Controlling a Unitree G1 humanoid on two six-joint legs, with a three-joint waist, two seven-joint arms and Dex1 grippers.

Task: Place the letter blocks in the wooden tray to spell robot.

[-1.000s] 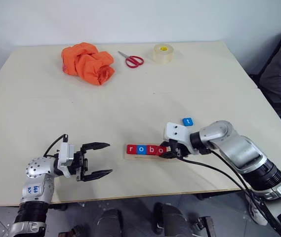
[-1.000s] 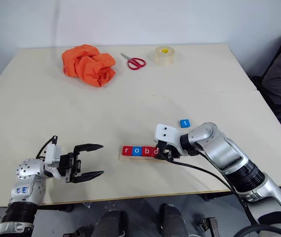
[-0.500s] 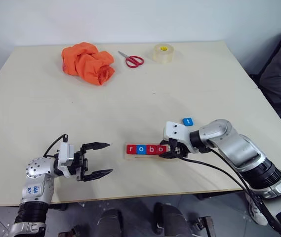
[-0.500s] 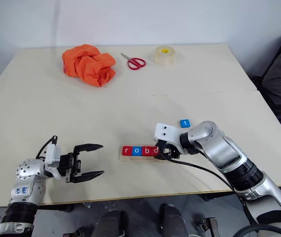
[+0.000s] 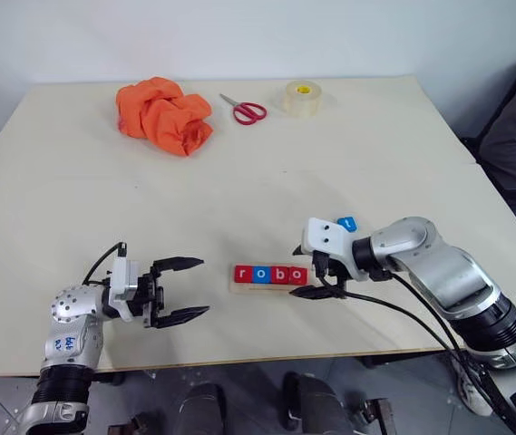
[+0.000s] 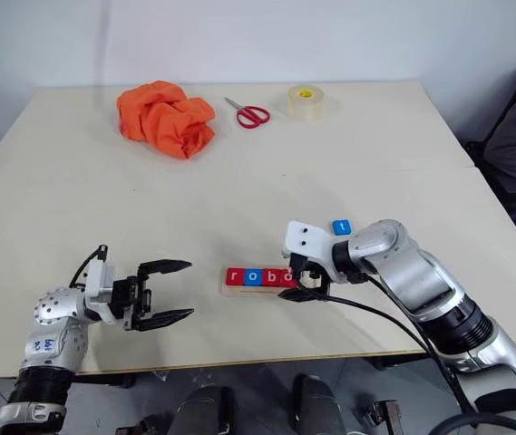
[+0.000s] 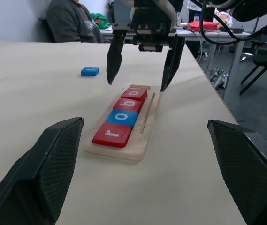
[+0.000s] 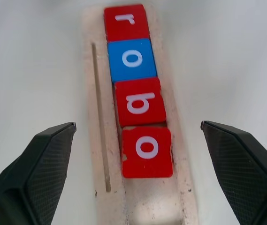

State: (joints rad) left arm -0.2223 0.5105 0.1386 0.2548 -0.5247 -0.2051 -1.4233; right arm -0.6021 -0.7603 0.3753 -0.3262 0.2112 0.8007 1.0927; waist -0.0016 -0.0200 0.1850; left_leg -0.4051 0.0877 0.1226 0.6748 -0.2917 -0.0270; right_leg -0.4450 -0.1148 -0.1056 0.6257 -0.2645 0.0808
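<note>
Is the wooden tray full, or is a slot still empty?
Not full. The wooden tray holds four tiles reading r, o, b, o; its end slot is bare, and the blue t block lies on the table.

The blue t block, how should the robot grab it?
Probably from above, pinching two opposite side edges: the t block lies flat on the table, apart from the tray, with free space around it. The open right gripper is nearest.

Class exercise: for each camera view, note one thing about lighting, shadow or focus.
Eye views: even light, with soft shadows under the open left gripper and right gripper. Left wrist view: the tiles are sharp, the near fingers blurred. Right wrist view: the tray is bright and pale, the tiles' letters crisp.
</note>
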